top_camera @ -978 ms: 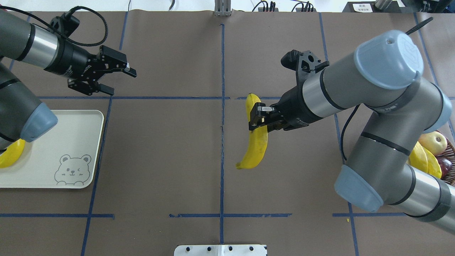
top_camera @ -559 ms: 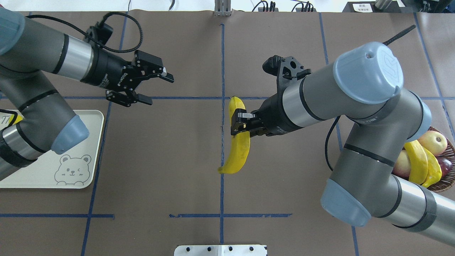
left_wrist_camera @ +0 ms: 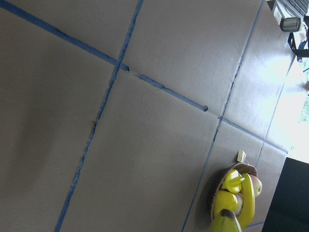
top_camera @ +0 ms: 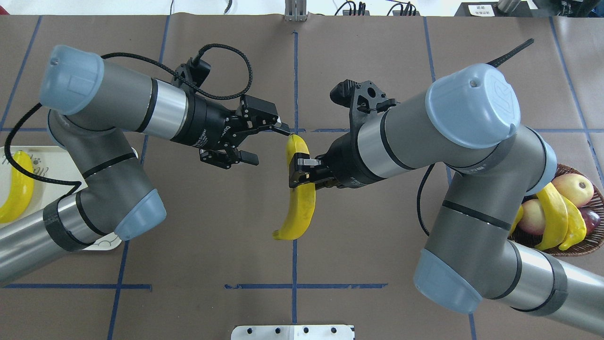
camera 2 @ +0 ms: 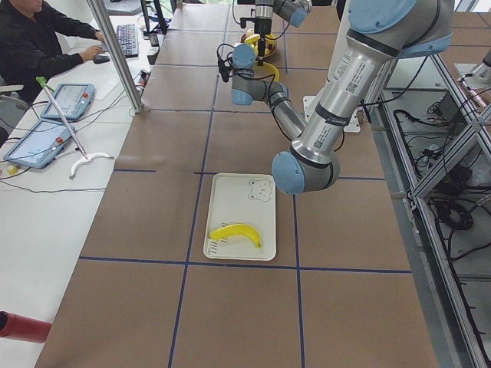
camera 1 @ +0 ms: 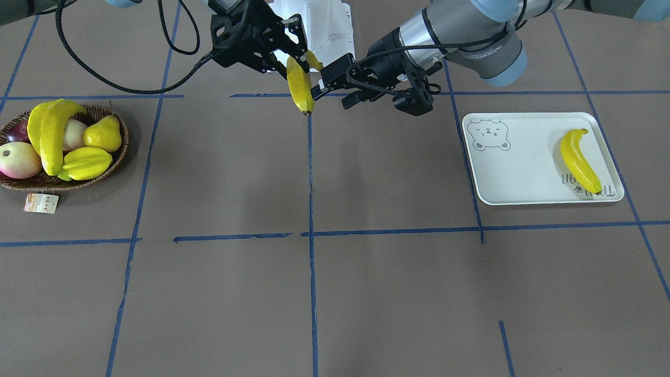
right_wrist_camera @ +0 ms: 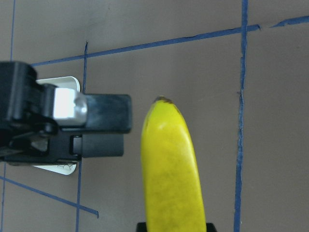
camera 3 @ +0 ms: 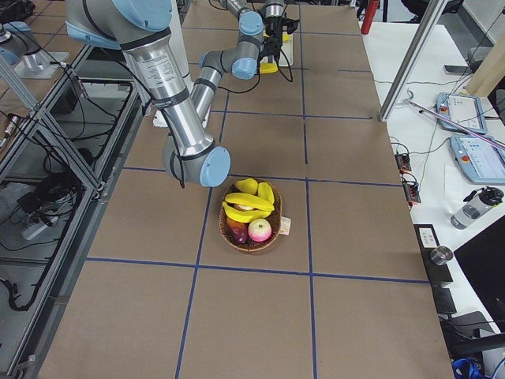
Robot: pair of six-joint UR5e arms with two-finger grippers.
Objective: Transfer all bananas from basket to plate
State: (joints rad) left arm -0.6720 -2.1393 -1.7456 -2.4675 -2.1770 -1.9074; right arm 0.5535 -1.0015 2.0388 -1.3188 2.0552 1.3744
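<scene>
Lying on the plate's [camera 1: 523, 167] lettered end, one banana [camera 1: 578, 159] sits nearest; level with it, the basket [camera 1: 47, 183] holds more bananas [camera 1: 49, 136] among other fruit [camera 1: 102, 133]. Beyond, over the table's [camera 1: 387, 173] middle, the right gripper [top_camera: 300, 172] pinches another banana [top_camera: 304, 208] at its middle, and the left gripper [top_camera: 270, 145] hangs spread just beside one tip.

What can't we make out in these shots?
- Overhead: the left arm covers most of the plate; the right arm covers part of the basket.
- Left claw to held banana: contact unclear; the fingertip overlaps its end overhead.
- Front view: the basket tag print is too small to read.
- Right wrist view: the bottom edge cuts off the held banana.
</scene>
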